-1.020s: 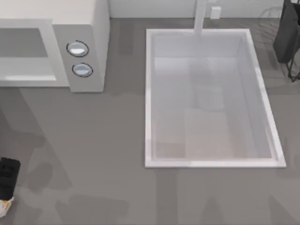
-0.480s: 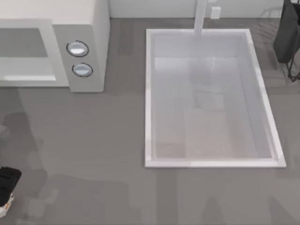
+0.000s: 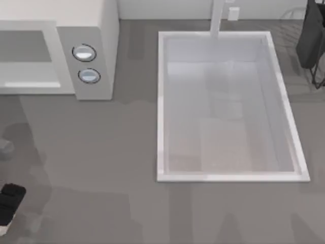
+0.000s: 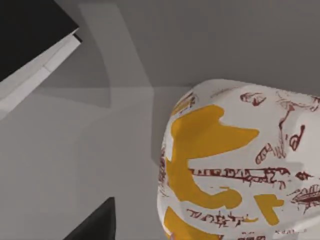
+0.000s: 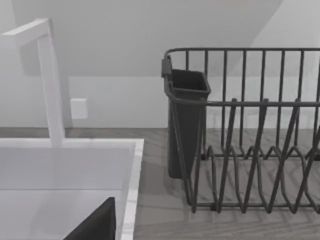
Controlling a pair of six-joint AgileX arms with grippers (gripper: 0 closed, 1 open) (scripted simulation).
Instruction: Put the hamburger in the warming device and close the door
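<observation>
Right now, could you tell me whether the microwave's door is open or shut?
Open: the microwave shows its bare grey cavity from above, with no window panel across it.

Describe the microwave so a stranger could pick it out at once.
Start at the white sink sunk in the grey counter, then look toward the top view's left, to the far corner. The microwave is the big white box there, cavity open. Two round silver-blue knobs stacked on its panel mark it out from the plain sink.

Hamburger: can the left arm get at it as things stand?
Probably yes. The left wrist view has the hamburger right up close with bare counter around it; the left gripper sits at the table's left edge, nothing between them.
</observation>
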